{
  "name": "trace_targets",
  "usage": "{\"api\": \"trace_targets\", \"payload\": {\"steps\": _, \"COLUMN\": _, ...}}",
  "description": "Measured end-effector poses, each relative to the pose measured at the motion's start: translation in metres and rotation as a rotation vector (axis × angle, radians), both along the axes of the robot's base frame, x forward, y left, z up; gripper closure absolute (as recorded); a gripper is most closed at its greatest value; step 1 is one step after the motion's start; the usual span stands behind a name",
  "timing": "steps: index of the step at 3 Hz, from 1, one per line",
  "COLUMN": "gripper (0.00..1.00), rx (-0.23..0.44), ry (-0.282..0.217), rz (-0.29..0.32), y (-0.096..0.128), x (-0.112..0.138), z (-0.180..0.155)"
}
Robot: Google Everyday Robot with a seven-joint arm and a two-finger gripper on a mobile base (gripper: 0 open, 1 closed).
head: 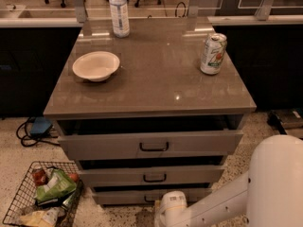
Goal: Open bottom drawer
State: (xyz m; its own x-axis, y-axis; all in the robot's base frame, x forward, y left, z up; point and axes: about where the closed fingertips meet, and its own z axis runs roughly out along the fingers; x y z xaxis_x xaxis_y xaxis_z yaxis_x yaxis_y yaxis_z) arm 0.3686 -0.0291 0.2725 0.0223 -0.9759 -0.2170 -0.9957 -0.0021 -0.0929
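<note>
Gripper (165, 208) is low at the frame's bottom edge, right in front of the bottom drawer (118, 196), about where its handle should be. The wrist housing blocks the view, so I can't tell if the open gripper is already on the handle. Bottom drawer is the lowest of three in the grey cabinet (156, 105), just above the floor. Its front looks close to flush under the middle drawer (194, 175), so I'd call it not yet opened. The top drawer (94, 145) sits a bit proud with a dark gap above it. To do this step well, confirm a centred hold on the small black bar before pulling, because an off-centre grip will rack the drawer. Pull straight out along the slide axis, level, with no lift, as the middle drawer's front sits directly above. Keep the arm (222, 205) clear of the wire basket (19, 202) on the floor to the left. Go slow at first so the bar doesn't slip. The bowl (96, 65), can (213, 54) and bottle (119, 11) on top shouldn't be disturbed if the pull is smooth.
</note>
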Motion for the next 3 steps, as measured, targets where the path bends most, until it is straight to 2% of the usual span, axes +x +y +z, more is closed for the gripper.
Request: {"api": "trace_targets", "payload": {"steps": 3, "gripper": 0.00, "rx": 0.086, "ry": -0.032, "rz": 0.007, "y": 0.004, "x": 0.023, "z": -0.030}}
